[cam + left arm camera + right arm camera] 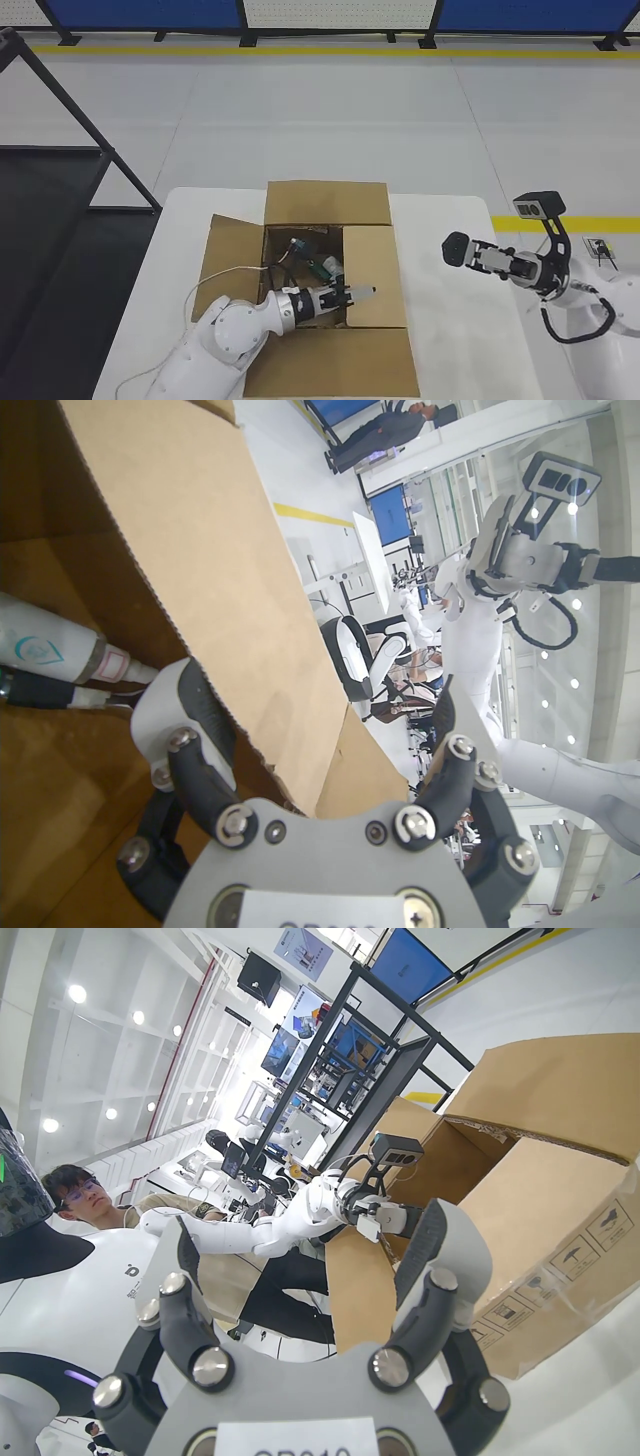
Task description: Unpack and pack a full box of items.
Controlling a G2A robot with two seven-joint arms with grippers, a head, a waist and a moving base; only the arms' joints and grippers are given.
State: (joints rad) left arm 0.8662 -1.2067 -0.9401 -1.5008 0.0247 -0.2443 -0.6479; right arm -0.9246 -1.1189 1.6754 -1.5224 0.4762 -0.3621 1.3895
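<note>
An open cardboard box [325, 203] stands in the middle of the white table [450, 340], all its flaps folded outward except the right one, which leans over the opening. Small items [315, 262] lie inside, among them a white tube [50, 645] and a dark one [40, 692]. My left gripper [350, 293] [315, 690] is open and straddles the edge of the box's right flap [372, 275] [200, 550], one finger inside the box and one outside. Farther right, my right gripper [457, 248] [305, 1253] hangs open above the table, holding nothing and facing the box [550, 1178].
A black metal frame [60, 100] stands off the table's left side. A thin white cable [215, 280] runs from my left arm across the box's left flap. Bare table surface lies to the right of the box, below my right arm.
</note>
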